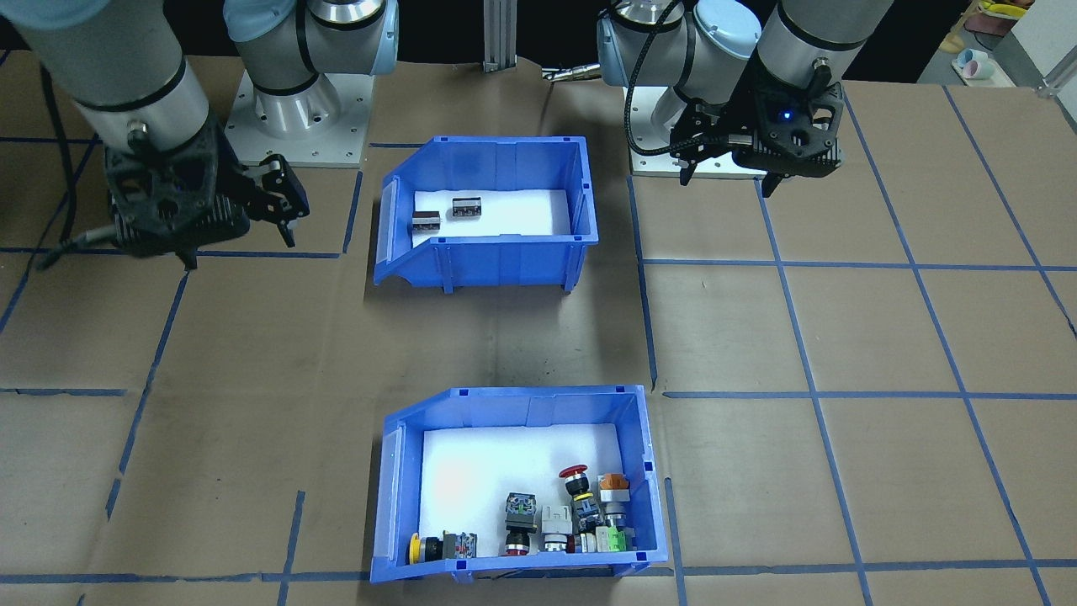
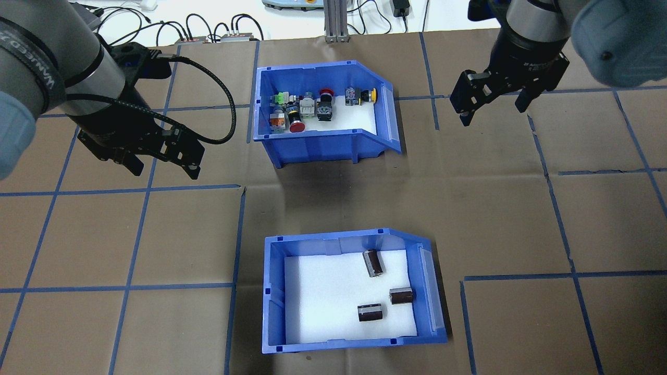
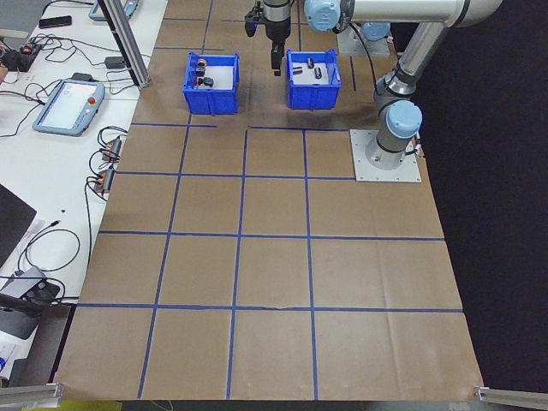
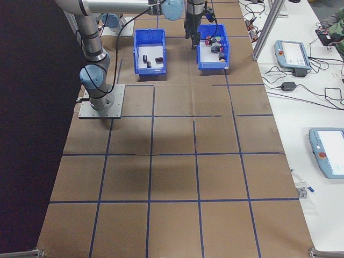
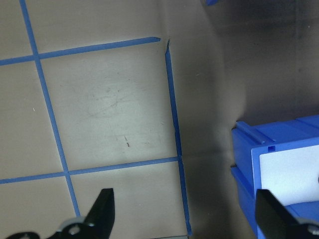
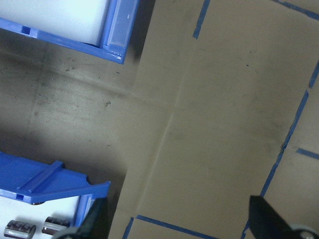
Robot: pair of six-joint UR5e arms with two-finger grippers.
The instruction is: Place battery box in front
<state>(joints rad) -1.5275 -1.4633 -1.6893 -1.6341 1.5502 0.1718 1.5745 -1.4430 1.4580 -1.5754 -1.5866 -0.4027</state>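
Observation:
The battery box is a blue open-top bin with a white liner, on the robot's side of the table. Three dark batteries lie in it. It also shows in the front-facing view as the battery box near the robot's bases. My left gripper hangs open and empty over the paper, off the box's far left corner. My right gripper is open and empty too, beyond the box's sloped end. Neither gripper touches the box.
A matching blue bin with several colourful push-button switches stands on the far side, a bare strip of brown paper between the two bins. Blue tape lines grid the table. Cables and pendants lie past the table's far edge.

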